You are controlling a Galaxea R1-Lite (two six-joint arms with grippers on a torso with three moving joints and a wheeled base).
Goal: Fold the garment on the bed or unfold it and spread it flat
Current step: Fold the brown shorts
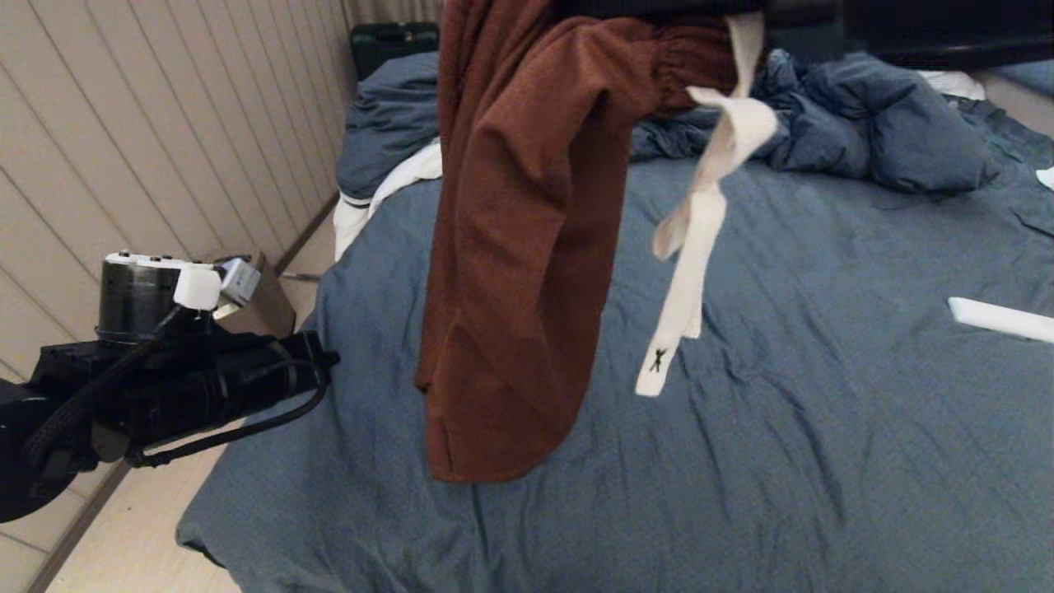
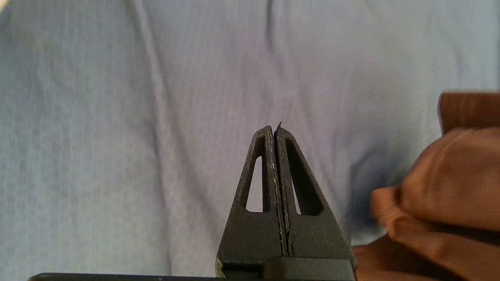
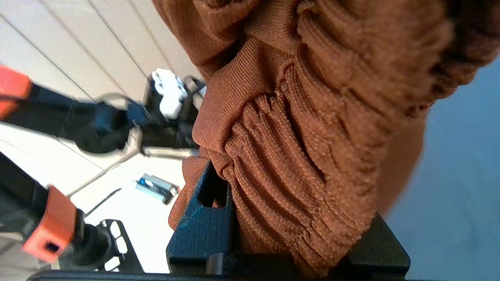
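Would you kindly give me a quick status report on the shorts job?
Right gripper shut on shorts' waistband, holding shorts high above bed. Left gripper shut, empty, low beside hanging leg. Drawstring dangling loose.

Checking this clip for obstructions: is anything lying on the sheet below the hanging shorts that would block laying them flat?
Nothing visible does. The garment hangs from the right tool, clamped at its waistband, over a bare stretch of the bed. The rumpled duvet lies farther back, and a white object sits off toward the right edge. The left tool is shut and empty, beside the fabric.
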